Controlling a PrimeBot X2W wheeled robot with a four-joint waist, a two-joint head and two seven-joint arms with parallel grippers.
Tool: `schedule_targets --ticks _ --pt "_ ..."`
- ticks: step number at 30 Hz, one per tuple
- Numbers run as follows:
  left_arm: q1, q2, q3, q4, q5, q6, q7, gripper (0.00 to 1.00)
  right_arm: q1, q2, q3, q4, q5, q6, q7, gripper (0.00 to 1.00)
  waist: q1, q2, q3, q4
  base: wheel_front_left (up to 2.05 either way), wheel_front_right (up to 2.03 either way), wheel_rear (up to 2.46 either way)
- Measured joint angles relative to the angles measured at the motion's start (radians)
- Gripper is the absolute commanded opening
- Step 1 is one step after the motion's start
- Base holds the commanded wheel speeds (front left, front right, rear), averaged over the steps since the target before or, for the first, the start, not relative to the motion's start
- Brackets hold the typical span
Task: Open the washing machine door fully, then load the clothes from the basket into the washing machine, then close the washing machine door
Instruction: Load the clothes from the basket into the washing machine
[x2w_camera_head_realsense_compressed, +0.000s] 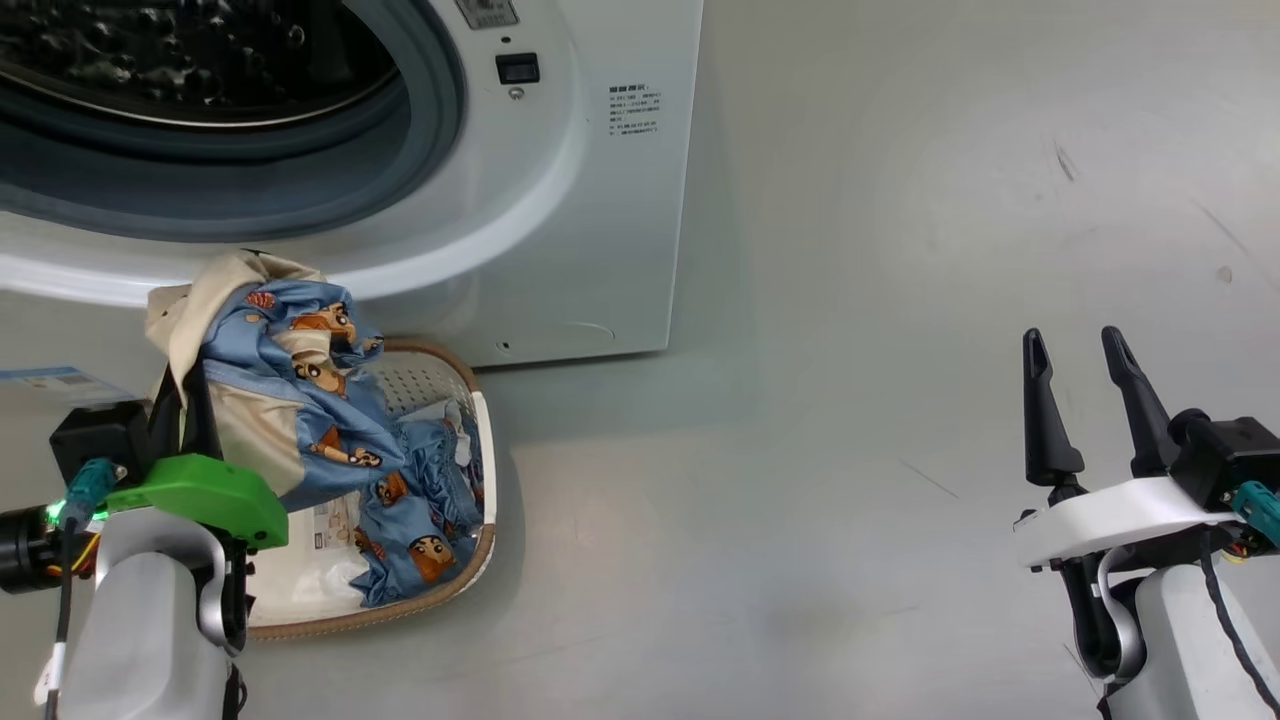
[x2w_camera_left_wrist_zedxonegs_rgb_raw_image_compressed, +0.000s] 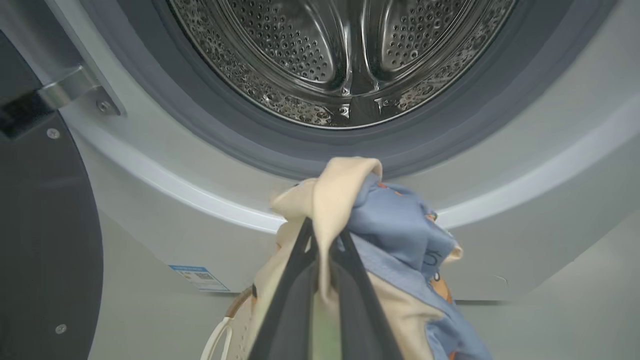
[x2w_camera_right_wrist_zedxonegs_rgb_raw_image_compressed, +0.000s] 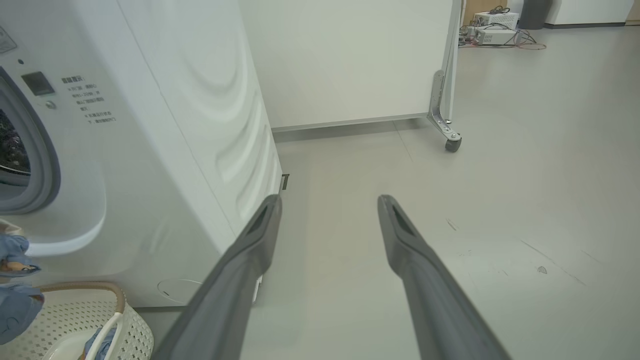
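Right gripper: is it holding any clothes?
No, the right gripper is open, its jaws wide apart with only floor between them.

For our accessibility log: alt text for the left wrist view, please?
The left gripper, shut on cream and blue clothes, holds them below the washing machine's open mouth and steel drum. The black door stands open at left.
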Motion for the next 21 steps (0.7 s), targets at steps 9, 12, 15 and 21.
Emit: schedule_targets --ticks 9,12,15,21 --pt "0.088 -0.007 0.02 -0.156 0.0 -0.021 0.0 0.0 0.058 -0.001 0.011 0.019 0.005 0.0 0.0 1.0 0.0 0.0 -0.113 0.019 0.0 0.0 0.0" --pt "0.123 -0.009 0.022 -0.193 0.0 -0.025 0.0 0.0 0.073 -0.002 0.012 0.022 0.007 0.0 0.0 1.0 0.0 0.0 -0.146 0.023 0.0 0.0 0.0" --pt "0.15 -0.014 0.023 -0.235 0.0 -0.026 0.0 0.0 0.086 -0.002 0.016 0.026 0.008 0.0 0.0 1.0 0.0 0.0 -0.175 0.024 0.0 0.0 0.0" --pt "0.203 -0.025 0.02 -0.294 0.0 -0.035 0.0 0.0 0.105 -0.003 0.021 0.036 0.009 0.0 0.0 1.0 0.0 0.0 -0.226 0.019 0.0 0.0 0.0"
